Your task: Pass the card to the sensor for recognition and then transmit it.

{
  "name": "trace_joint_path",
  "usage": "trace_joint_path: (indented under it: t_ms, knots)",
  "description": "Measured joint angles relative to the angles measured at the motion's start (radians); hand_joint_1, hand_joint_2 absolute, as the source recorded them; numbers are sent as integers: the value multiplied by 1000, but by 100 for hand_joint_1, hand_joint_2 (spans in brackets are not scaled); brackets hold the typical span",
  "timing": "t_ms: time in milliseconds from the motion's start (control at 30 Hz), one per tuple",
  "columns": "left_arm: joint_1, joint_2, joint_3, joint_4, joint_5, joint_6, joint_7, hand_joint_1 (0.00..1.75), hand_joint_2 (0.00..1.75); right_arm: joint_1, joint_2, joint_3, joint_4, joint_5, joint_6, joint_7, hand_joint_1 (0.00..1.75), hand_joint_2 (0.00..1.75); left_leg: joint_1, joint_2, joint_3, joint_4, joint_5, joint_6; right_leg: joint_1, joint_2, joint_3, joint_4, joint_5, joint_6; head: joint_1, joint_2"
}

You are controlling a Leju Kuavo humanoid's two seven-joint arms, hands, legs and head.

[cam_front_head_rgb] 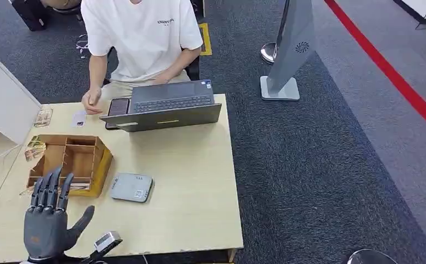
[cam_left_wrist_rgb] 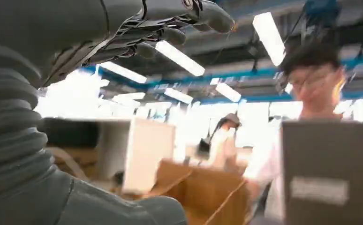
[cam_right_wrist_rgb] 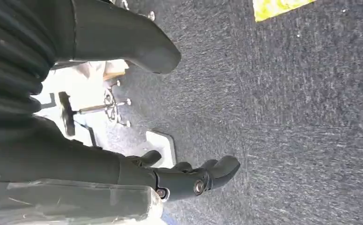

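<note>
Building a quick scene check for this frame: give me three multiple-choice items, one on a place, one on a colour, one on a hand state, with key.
1. Where does the grey sensor pad lie?
A. on the laptop
B. on the table just right of the wooden organizer
C. on the carpet

2. What colour is the floor stripe at upper right?
A. red
B. green
C. white

3. How is the left hand?
A. holding the card
B. closed in a fist
C. raised, fingers straight, holding nothing

Key: 1 B, the pad rests on the table beside the wooden organizer, well short of the laptop. 2 A, the stripe runs red across the dark carpet. 3 C, in the head view the fingers point up and nothing sits in the hand; a small white card lies near the person's hand.
</note>
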Motion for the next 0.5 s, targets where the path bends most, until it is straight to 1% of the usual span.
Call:
trace_joint_path:
  t_ms: [67,133,233,333,500]
  knots:
    - [-2,35,0,42,32,-38,8,0,175,0,0,-3,0,1,0,-1,0,175,0,0,0,0,1,0,0,0,0,0,0,0,0,0]
    - [-3,60,0,71,37,-53,11,0,175,0,0,-5,0,2,11,-8,0,175,0,0,0,0,1,0,0,0,0,0,0,0,0,0]
    - [-13,100,0,133,12,-109,31,0,175,-1,-10,-5,0,3,88,-35,0,175,0,0,0,0,1,0,0,0,1,0,0,0,0,0]
    - [-34,133,0,206,14,-113,24,0,175,-1,-18,-5,0,3,106,-40,0,175,0,0,0,0,1,0,0,0,1,0,0,0,0,0]
    - [-63,143,0,287,7,-104,11,0,175,-1,-27,-5,0,6,106,-35,0,175,0,-1,0,0,1,0,0,-1,1,0,0,0,0,0]
